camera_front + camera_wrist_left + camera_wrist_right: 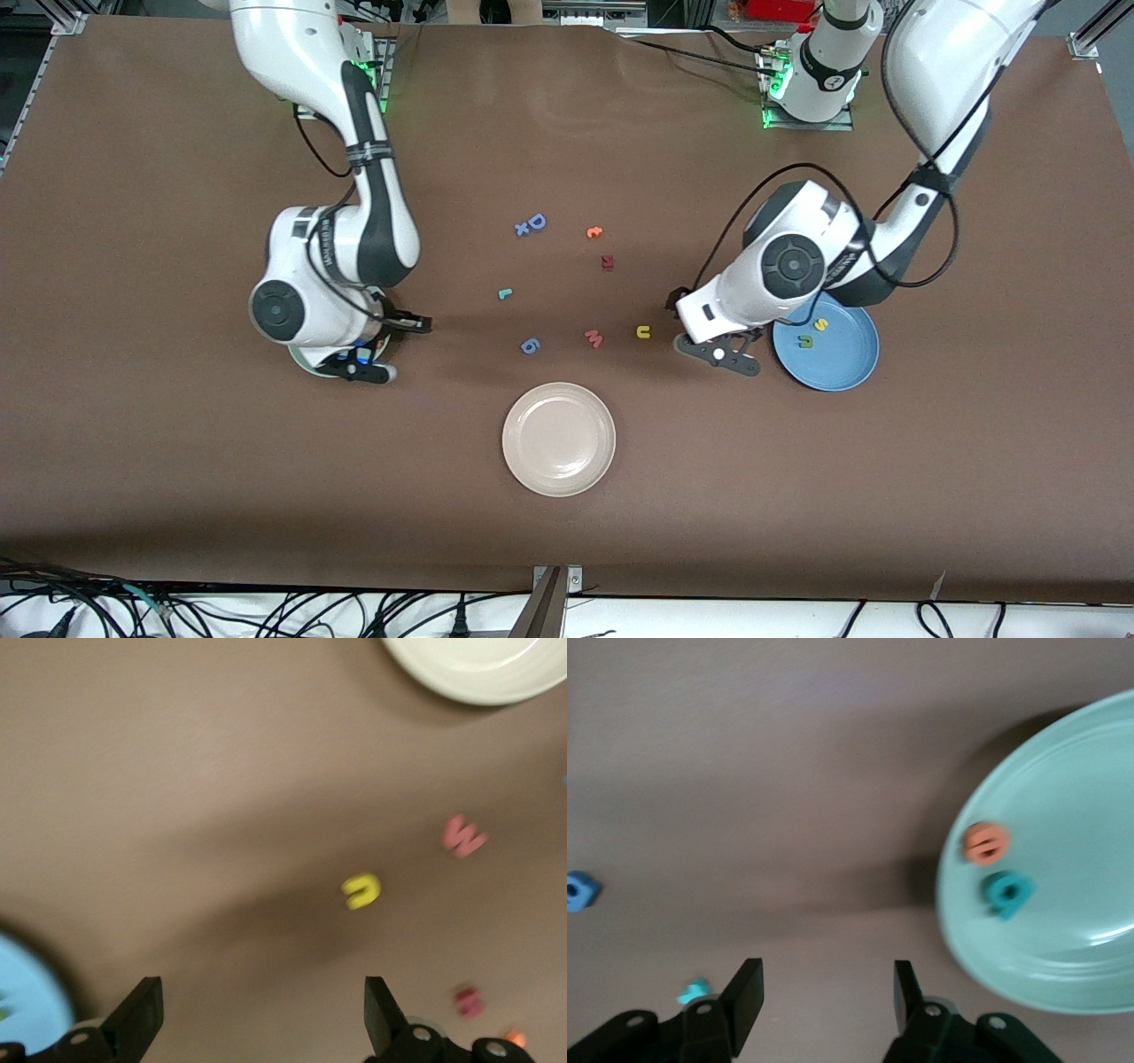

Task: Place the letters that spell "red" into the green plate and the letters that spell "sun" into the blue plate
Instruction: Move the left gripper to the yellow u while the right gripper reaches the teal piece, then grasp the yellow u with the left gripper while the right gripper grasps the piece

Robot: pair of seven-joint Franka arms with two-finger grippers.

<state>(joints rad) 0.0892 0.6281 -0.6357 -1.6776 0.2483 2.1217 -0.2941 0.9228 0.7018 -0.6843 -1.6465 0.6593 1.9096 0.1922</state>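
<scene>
**Sorting in progress: four letters plated, u and r outstanding**

The left hand (719,354) stood low over the tabletop (177,461) beside the blue plate (842,368), fingers spread wide and empty. That plate held the yellow s (820,325) and the olive n (804,340). The yellow u (643,332) lay on the tabletop near this hand, toward the middle, with the pink m (594,338) just beside it.

The right hand (827,997) hovered by the green plate (1090,930), fingers parted with nothing between them. The orange e (985,842) and the teal d (1007,893) sat in that plate. The teal r (504,293) remained on the tabletop.

Risks, as judged: the m sat close enough to the u to be nudged or pinched along with it. The blue 6-like letter (529,346) could be mistaken for a wanted letter. Small foam pieces may slip from a wide-set pinch.
</scene>
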